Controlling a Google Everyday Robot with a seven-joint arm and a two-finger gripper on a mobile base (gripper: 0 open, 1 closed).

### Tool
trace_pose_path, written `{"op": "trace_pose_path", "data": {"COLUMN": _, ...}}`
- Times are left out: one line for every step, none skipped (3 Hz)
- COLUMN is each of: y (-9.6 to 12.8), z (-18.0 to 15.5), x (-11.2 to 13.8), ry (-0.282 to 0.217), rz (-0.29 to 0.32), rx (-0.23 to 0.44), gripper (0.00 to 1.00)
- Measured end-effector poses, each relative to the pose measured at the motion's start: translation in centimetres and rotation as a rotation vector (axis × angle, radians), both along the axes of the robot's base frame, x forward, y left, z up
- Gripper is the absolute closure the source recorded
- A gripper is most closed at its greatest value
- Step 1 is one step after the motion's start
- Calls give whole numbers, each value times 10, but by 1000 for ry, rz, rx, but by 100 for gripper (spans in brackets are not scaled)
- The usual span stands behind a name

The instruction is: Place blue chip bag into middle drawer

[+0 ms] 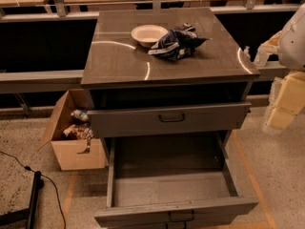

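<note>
The wrinkly dark-blue foil chip bag [176,43] is lying crumpled on the grey surface [119,56] of the cabinet, a little toward 1 o'clock from its middle. White patches and print are showing on the foil, but no word or brand is coming through readably. One round white bowl [148,34] is sitting just beside the bag at its 10 o'clock, so close that a gap cannot be told. The bag's own crumpled end is sticking up at its 12 o'clock.

Below, two drawers are standing out from the cabinet. The grey top drawer [169,119] is sitting only slightly pulled out, one dark bar handle showing on its front. The wide grey metal middle drawer [171,189] is standing far out toward 6 o'clock, its bare grey floor showing and nothing lying in it.

One brown cardboard box [76,154] is standing on the floor at the cabinet's 9 o'clock, with a few packets inside. One black cable [19,168] is trailing at 8 o'clock.

The gripper [284,104] is hanging at 3 o'clock, off the cabinet's right side, well apart from the bag and touching nothing; how it is set cannot be told.
</note>
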State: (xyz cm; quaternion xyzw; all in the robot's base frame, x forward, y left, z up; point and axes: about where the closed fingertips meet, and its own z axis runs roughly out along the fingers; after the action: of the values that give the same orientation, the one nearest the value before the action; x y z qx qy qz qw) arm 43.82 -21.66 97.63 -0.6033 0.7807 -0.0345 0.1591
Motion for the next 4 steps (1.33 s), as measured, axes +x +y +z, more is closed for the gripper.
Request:
{"op": "trace_pose_path", "data": {"y": 0, "z": 0, "x": 0, "ry": 0, "rz": 0, "rx": 0, "gripper": 0}}
{"op": "trace_pose_path", "data": {"y": 0, "z": 1, "x": 3, "ry": -18, "rz": -14, "rx": -6, "gripper": 0}}
{"op": "trace_pose_path", "data": {"y": -12, "z": -19, "x": 0, "ry": -27, "rz": -84, "rx": 49, "gripper": 0}}
{"op": "trace_pose_path", "data": {"y": -40, "z": -39, "x": 13, "ry": -115, "rz": -159, "rx": 191, "gripper": 0}}
